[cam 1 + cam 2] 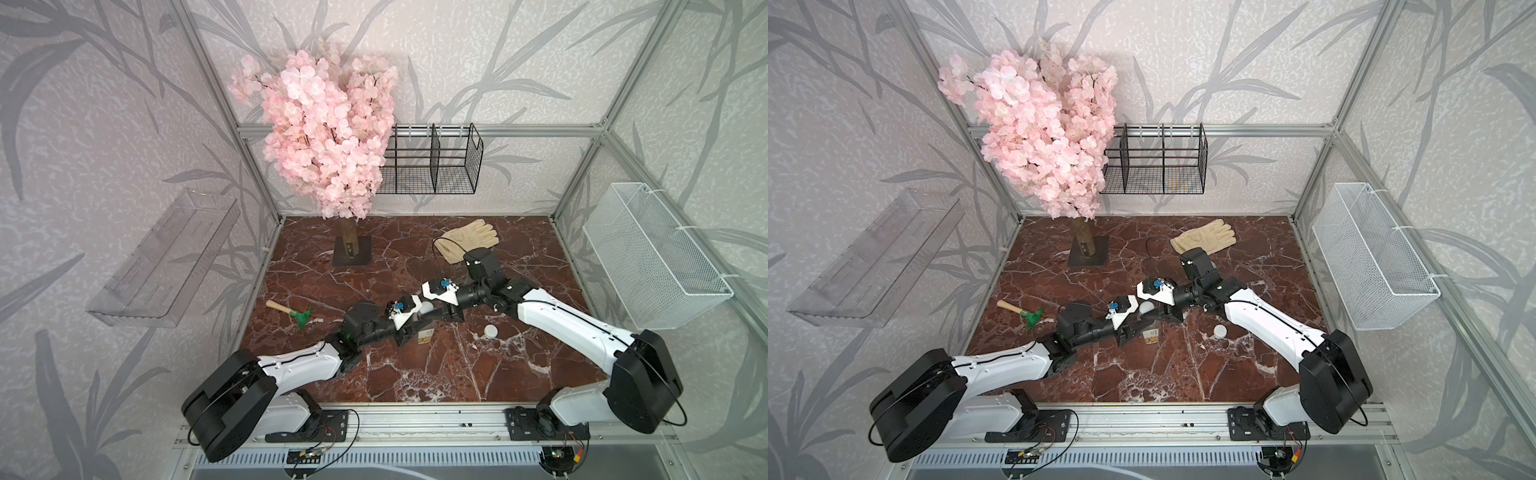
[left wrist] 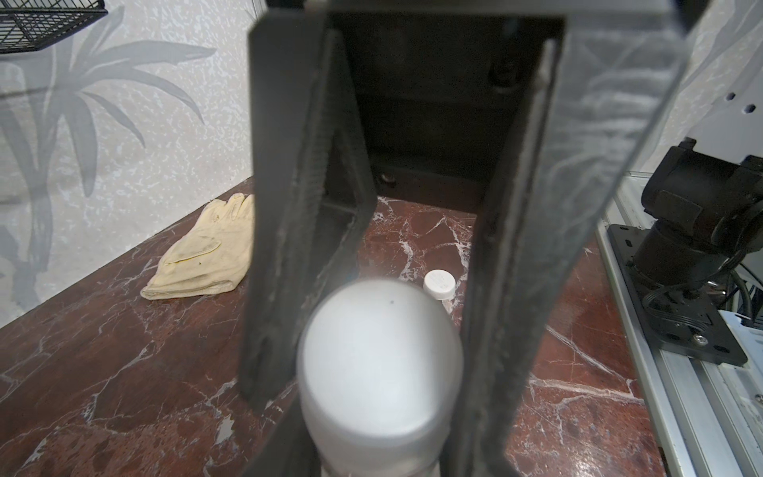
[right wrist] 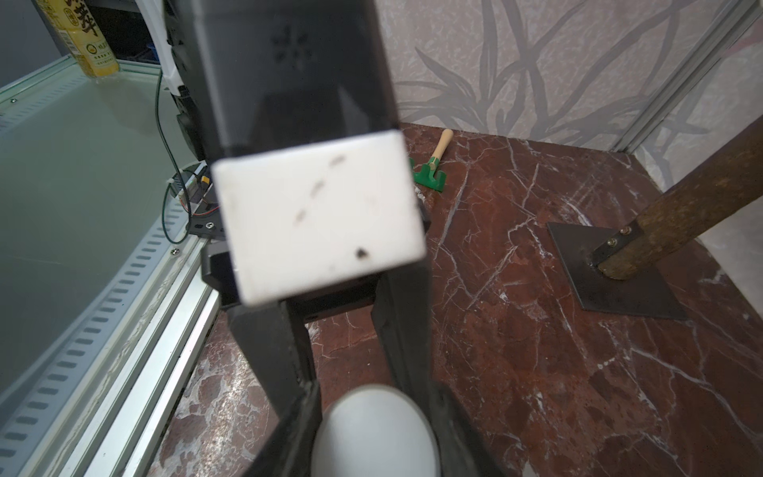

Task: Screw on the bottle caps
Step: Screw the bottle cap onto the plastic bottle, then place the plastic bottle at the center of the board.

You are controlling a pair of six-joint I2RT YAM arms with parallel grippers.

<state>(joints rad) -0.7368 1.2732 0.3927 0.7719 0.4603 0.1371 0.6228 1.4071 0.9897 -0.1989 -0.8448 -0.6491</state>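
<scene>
White bottle cap (image 1: 427, 308), domed, is at mid-table where the two arms meet. It sits atop a clear bottle (image 1: 427, 335) whose yellow-and-white label shows just below it in both top views. Right gripper (image 1: 435, 312): jaws clamped on the bottle cap from either side. The left wrist view confirms this, with its two dark fingers (image 2: 289, 231) flanking the cap and touching its edge. Left gripper (image 1: 417, 323): jaws closed on the bottle beneath the cap, though the contact itself is largely hidden by the cap and fingers. The bottle appears upright, and whether its base rests on the red marble table (image 1: 415, 374) cannot be told. Second white cap (image 1: 491, 331) stands apart, nearer the right arm, with no bottle under it. Other items noted: a cream work glove (image 1: 467, 240) near the back edge, beyond the right arm's wrist. A small green rake (image 1: 291, 314) with a wooden handle lies to the left of the left arm's wrist. An artificial pink blossom tree (image 1: 320, 137) stands on a square dark base at the back.
</scene>
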